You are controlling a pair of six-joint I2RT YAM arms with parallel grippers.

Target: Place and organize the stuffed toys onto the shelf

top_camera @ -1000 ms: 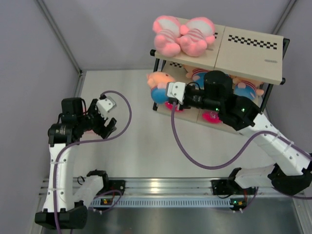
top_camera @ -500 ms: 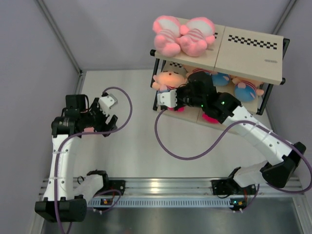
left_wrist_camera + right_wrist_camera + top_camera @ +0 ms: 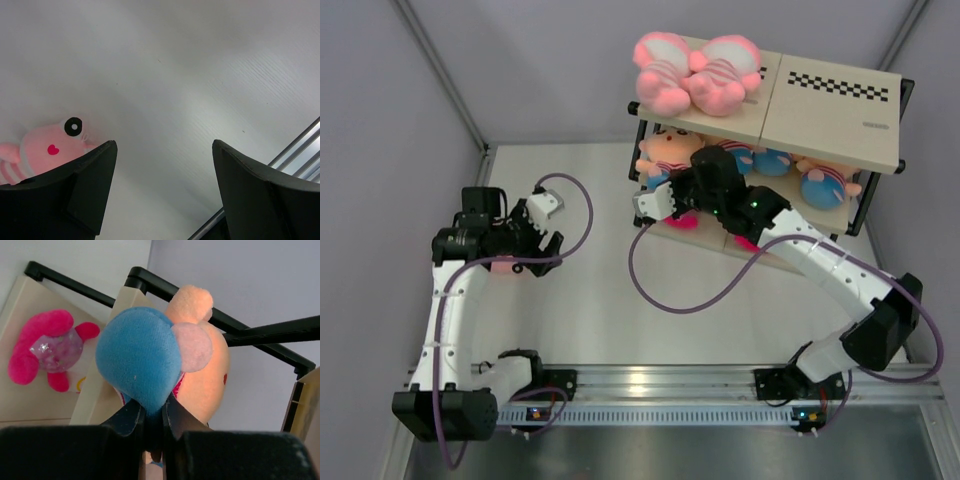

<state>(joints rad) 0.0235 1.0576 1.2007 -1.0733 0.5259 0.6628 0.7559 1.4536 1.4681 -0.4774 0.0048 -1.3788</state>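
Observation:
My right gripper (image 3: 154,412) is shut on a blue limb of a tan-headed stuffed toy (image 3: 200,365). It holds that toy (image 3: 667,153) at the left end of the shelf's (image 3: 830,110) middle tier. Two pink striped toys (image 3: 695,72) lie on the top board's left half. More blue-shirted toys (image 3: 820,185) sit on the middle tier, and a magenta toy (image 3: 47,347) lies on the lower board. My left gripper (image 3: 164,145) hangs open over the table, with a pink toy (image 3: 45,150) just left of its left finger. In the top view that pink toy (image 3: 500,265) is half hidden under the left gripper (image 3: 542,250).
Black shelf posts (image 3: 165,282) stand close around the held toy. Purple cables (image 3: 660,290) loop from both wrists over the white table (image 3: 600,300). Grey walls close in the left side and the back, and an aluminium rail (image 3: 660,380) runs along the near edge.
My right arm has carried the tan-headed toy down and farther in, to the left end of the middle tier. My left arm has barely moved over the pink toy, jaws unchanged.

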